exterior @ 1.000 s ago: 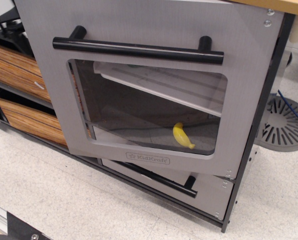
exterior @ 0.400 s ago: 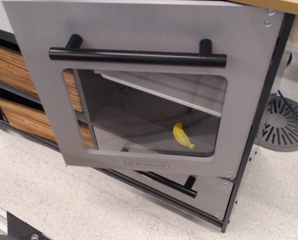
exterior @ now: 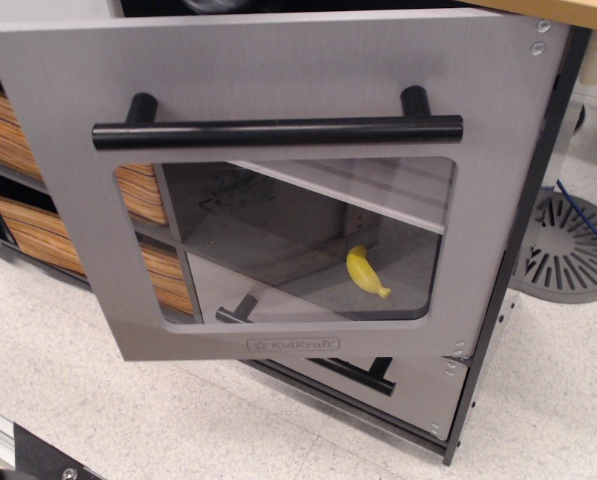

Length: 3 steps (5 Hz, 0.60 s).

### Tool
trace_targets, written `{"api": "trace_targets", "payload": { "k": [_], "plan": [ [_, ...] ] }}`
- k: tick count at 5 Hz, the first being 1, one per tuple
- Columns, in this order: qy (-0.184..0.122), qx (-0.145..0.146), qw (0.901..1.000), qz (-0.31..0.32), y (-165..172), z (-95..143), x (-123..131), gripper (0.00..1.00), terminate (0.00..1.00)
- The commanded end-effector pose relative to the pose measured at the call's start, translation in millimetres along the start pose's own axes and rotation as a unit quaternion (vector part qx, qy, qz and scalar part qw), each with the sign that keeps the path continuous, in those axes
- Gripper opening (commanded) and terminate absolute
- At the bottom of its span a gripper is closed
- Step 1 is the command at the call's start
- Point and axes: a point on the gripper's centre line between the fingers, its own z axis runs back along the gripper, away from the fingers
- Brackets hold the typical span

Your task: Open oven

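Observation:
The grey oven door [exterior: 278,75] has swung partly open on hinges at its right side, and its left edge stands out from the cabinet. It carries a long black bar handle [exterior: 278,131], a rounded clear window [exterior: 298,240] and a KidKraft logo [exterior: 293,345]. Through the window I see an inner shelf [exterior: 378,195] and a yellow toy banana [exterior: 366,272] on the oven floor. A dark blurred shape [exterior: 206,5] shows at the top edge behind the door. It may be part of my gripper, but no fingers show.
Wood-grain drawers [exterior: 18,235] sit left of the oven, partly behind the door. A shorter grey drawer [exterior: 418,390] with a black bar handle lies below the oven. A round grey vent-like base [exterior: 573,245] is on the floor at right. A wooden countertop edge [exterior: 568,10] runs along the top right.
The oven door has swung further open toward the camera and left, covering more of the wood-grain drawers. The black shape seen at top left a second ago is gone from there.

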Motion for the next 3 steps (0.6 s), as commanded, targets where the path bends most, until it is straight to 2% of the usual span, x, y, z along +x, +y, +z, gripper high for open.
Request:
{"api": "trace_targets", "payload": {
  "k": [1,2,3],
  "plan": [
    [-0.025,-0.025,0.9992,0.016,-0.1,12.9,-34.7,1.0,0.0],
    [-0.019,-0.025,0.9982,0.051,-0.3,12.3,-45.7,1.0,0.0],
    [-0.019,-0.025,0.9982,0.051,-0.3,12.3,-45.7,1.0,1.0]
  ]
}}
